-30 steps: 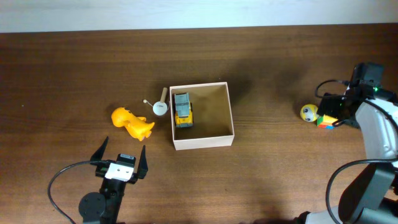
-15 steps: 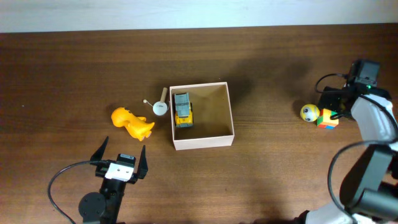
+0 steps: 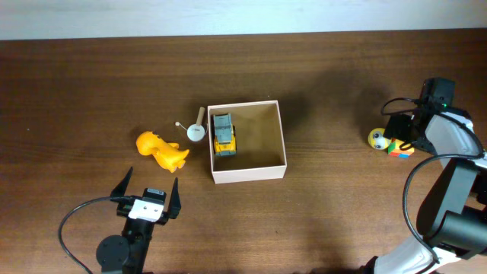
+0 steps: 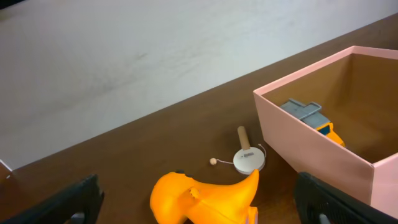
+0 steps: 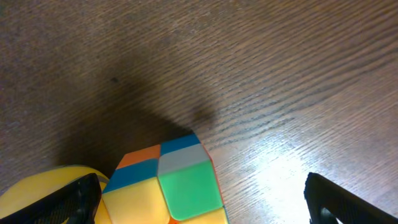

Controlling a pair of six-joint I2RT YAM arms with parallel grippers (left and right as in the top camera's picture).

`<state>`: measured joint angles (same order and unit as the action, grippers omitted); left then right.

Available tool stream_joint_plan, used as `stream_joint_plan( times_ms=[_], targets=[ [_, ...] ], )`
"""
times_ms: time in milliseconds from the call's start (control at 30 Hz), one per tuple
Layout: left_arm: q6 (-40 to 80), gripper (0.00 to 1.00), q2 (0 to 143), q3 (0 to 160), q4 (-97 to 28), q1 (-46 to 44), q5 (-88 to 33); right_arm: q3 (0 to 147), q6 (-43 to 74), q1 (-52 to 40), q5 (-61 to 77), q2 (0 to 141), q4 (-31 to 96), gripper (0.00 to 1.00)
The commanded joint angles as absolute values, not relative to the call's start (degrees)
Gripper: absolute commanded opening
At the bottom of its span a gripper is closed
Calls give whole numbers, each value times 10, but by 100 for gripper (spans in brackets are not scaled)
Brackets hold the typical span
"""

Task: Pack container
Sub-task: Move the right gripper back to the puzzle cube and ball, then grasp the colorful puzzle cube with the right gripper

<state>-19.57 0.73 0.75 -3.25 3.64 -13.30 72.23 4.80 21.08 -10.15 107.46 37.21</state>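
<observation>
The container (image 3: 284, 138) is a square white box with a tan inside, at the table's middle. A yellow toy truck (image 3: 223, 135) lies in its left part, also seen in the left wrist view (image 4: 309, 116). An orange toy animal (image 3: 162, 151) lies left of the box, and a small white disc with a wooden handle (image 3: 196, 131) lies between them. My left gripper (image 3: 149, 189) is open and empty, in front of the orange toy (image 4: 205, 193). My right gripper (image 3: 401, 137) is open at the far right, its jaws (image 5: 202, 202) on either side of a multicoloured cube (image 5: 168, 183). A yellow ball (image 3: 377, 138) touches the cube's left side.
The box wall (image 4: 311, 146) fills the right of the left wrist view. A white wall strip runs along the far table edge (image 3: 243, 36). The right arm's cables (image 3: 415, 205) loop over the table's right edge.
My right gripper has shifted slightly left and down onto the cube. The left arm, box and toys on the left have not moved.
</observation>
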Motion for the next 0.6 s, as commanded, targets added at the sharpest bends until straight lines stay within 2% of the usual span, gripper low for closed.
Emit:
stream_joint_plan(
  times_ms=[0, 133, 567],
  targets=[
    [-203, 99, 3, 5, -35, 39, -133, 715, 47, 208, -57, 1103, 386, 100],
    [-203, 99, 3, 5, -35, 39, -133, 706, 47, 208, -51, 1104, 390, 96],
    [-203, 99, 3, 5, -35, 39, -133, 667, 49, 208, -51, 1104, 397, 96]
  ],
)
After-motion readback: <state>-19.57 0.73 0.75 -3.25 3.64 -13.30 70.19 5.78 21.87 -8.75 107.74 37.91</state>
